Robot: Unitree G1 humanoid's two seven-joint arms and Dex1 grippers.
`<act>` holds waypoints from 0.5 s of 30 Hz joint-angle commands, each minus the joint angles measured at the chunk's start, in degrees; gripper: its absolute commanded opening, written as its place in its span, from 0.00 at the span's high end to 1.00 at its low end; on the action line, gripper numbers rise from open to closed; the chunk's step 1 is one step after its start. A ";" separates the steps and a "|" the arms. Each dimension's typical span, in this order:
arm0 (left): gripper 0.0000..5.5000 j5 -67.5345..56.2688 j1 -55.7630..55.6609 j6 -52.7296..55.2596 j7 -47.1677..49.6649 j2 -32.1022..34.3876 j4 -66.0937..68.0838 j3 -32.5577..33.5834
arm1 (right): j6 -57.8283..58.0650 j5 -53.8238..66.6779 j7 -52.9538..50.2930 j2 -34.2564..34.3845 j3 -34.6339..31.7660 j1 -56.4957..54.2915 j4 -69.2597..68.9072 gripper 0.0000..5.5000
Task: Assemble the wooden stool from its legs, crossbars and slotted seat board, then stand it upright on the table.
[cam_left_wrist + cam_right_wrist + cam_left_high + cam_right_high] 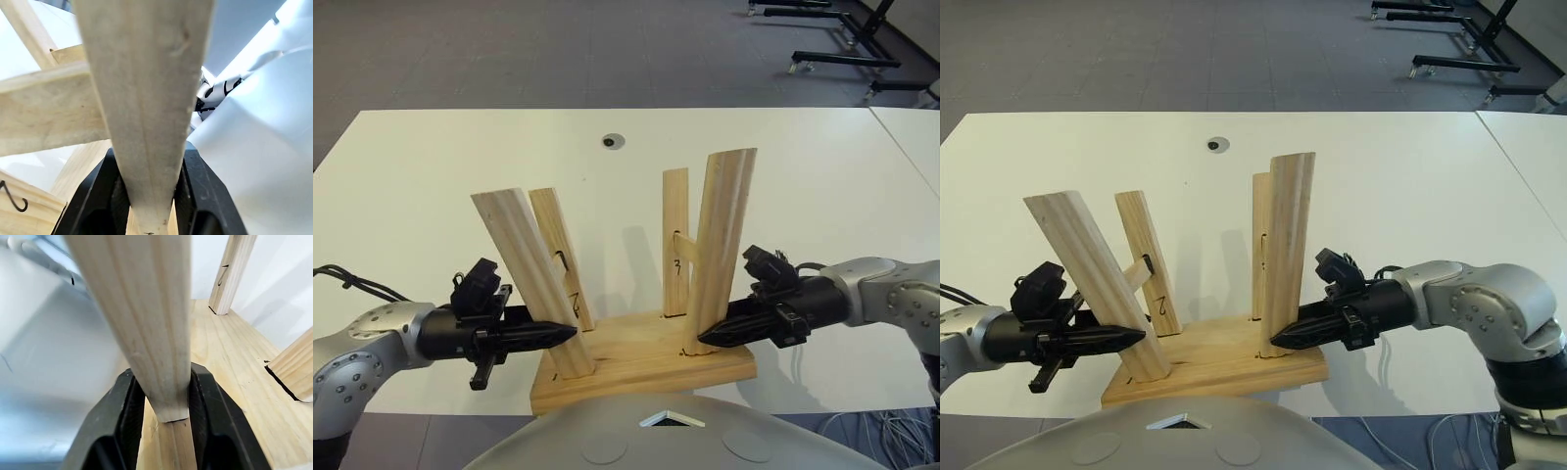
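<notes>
The left tool [566, 335] is clenched low on the near-left pale wooden leg [522, 259], its black fingers [93, 196] pressed to both sides just above the flat rectangular wooden seat board [641, 370]. The right tool [707, 339] grasps the near-right leg [724, 220] the same way. The board lies between the tools at the white bench's [440, 166] near edge. Four legs rise from it, counting the far-left leg [556, 250] and far-right leg [675, 230]. Two short bars show, a left crossbar [1139, 268] and a right crossbar [684, 241].

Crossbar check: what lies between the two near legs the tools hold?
Between near left wooden leg and near right wooden leg: only bare top of the pale wooden seat board, left eye view.
</notes>
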 commanded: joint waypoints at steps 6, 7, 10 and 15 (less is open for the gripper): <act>0.60 4.16 -7.51 -0.94 14.38 -4.44 16.63 4.78 | 8.06 16.57 -24.38 3.24 0.33 -5.60 14.72 0.63; 0.56 4.14 -8.26 -1.22 14.35 -4.50 18.36 5.91 | 7.21 17.12 -26.20 3.71 -0.05 -5.76 15.79 0.59; 0.51 3.85 -7.91 -2.02 12.43 -4.04 20.82 9.92 | 1.92 18.16 -30.99 5.03 -4.37 -5.86 19.37 0.50; 0.51 -1.09 -8.86 -2.15 9.71 -4.71 22.28 18.39 | -10.69 6.02 -22.82 4.16 -7.15 -4.13 15.21 0.42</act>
